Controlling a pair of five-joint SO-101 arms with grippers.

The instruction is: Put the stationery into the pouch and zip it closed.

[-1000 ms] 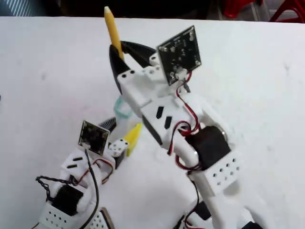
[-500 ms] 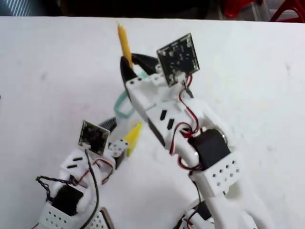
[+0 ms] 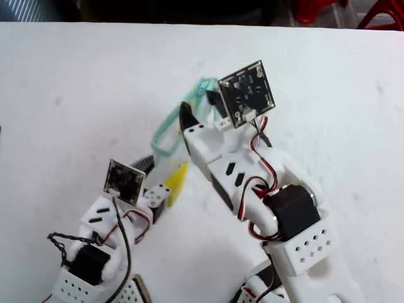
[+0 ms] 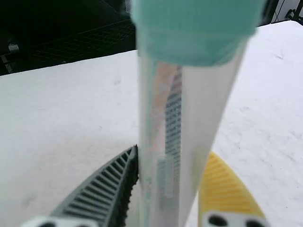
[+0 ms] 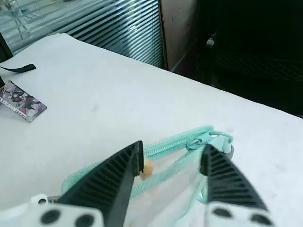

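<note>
White table [image 3: 76, 76] under both arms, dark room edge behind.

High view: L gripper [image 3: 163, 172] sits low, near the front. Its yellow & dark jaws are pinched on one end of the pouch [image 3: 163, 154], a clear bag w/ a teal zip [image 3: 173, 120]. Pouch runs away from it toward R gripper [image 3: 201, 107]. R's black jaws stand apart at the pouch's far end, w/ teal loop showing btwn and just past them. R's wrist board covers part of that end.

L wrist view: close-up of the grip. Pouch [image 4: 189, 118] stands up btwn a grey ribbed jaw & a yellow one, both pressed to its clear sides, i.e. clamped. Teal band crosses its far end, table beyond.

R wrist view: shows detail the other two don't. R gripper [image 5: 173, 149] has its jaws wide apart, closed on nothing, over the zip. Pull [image 5: 210, 137] lies just beside one jaw tip. Small tan bit [image 5: 147, 169] shows through the clear side btwn the jaws; can't tell what it is. Farther off on the table are a card [image 5: 21, 105] & a black strip [image 5: 20, 67], w/ blinds [image 5: 94, 23] behind.
</note>
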